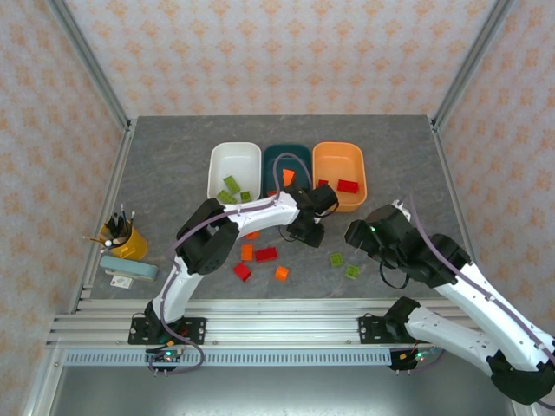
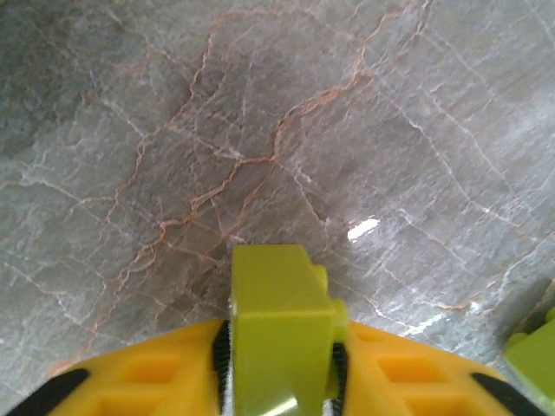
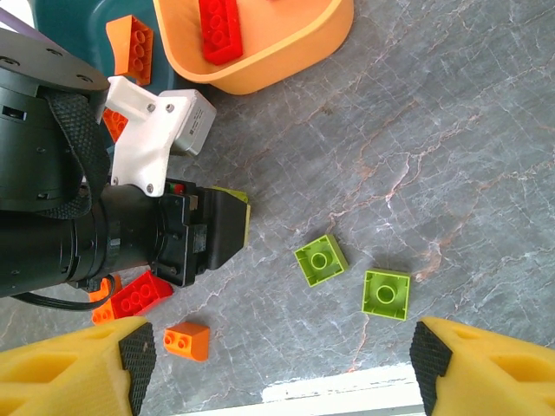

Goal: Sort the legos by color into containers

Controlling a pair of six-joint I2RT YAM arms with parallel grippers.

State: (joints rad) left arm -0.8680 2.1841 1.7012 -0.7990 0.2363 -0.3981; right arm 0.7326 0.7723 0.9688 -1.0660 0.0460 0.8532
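Observation:
My left gripper [image 2: 279, 381] is shut on a lime green lego [image 2: 277, 325], low over the bare table. From above, this gripper [image 1: 305, 232] sits just in front of the dark teal container [image 1: 287, 156]. The right gripper [image 3: 282, 364] stands open above two lime green legos [image 3: 321, 260] [image 3: 387, 294], touching neither. A white container [image 1: 234, 165] holds green legos. The teal one holds an orange lego [image 3: 132, 48]. In the orange container [image 3: 286, 61] lies a red lego [image 3: 219, 30]. An orange lego [image 3: 187, 341] and a red lego [image 3: 139, 295] lie loose near the left arm.
More red and orange legos [image 1: 265, 254] lie under the left arm. A yellow pen cup [image 1: 124, 241] and a pale blue box [image 1: 128, 267] stand at the left edge. Another green lego [image 2: 533, 360] lies right of the left gripper. The table's front edge [image 3: 347, 386] runs close by.

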